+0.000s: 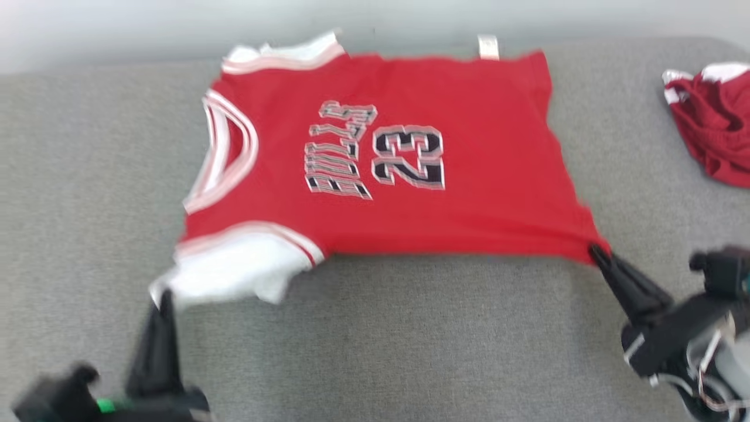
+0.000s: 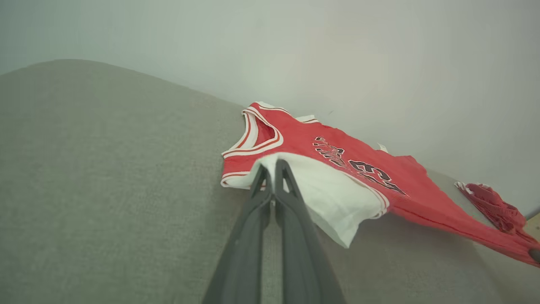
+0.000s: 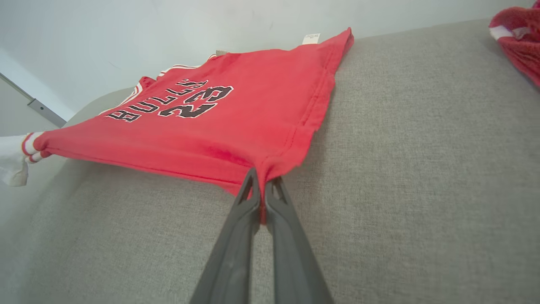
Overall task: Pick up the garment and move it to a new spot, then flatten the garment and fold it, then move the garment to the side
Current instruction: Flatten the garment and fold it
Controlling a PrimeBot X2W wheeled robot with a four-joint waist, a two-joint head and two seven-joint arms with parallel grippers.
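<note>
The red jersey (image 1: 469,199) lies spread across the middle of the grey fabric surface (image 1: 375,351), chest side up, with its collar toward the robot's left and its hem toward the robot's right. The lettering (image 3: 168,103) reads "BULLS" and "23". A small white label (image 1: 487,47) projects from the far edge of the jersey, next to the pale wall (image 1: 117,23).

The left hand (image 1: 167,296) is closed. Its two fingers are pressed together on the white panel (image 2: 333,194) at the near-left corner of the jersey.

The right hand (image 1: 595,251) is closed. Its fingers pinch the red hem corner at the near right, and the fabric bunches into creases at the pinch point.

The near edge of the jersey runs taut between the two hands and sits slightly above the surface, with a shadow beneath it. The far edge rests on the surface.

A second garment (image 1: 715,129), dark red with white trim, lies crumpled at the far right of the surface, well apart from the jersey
</note>
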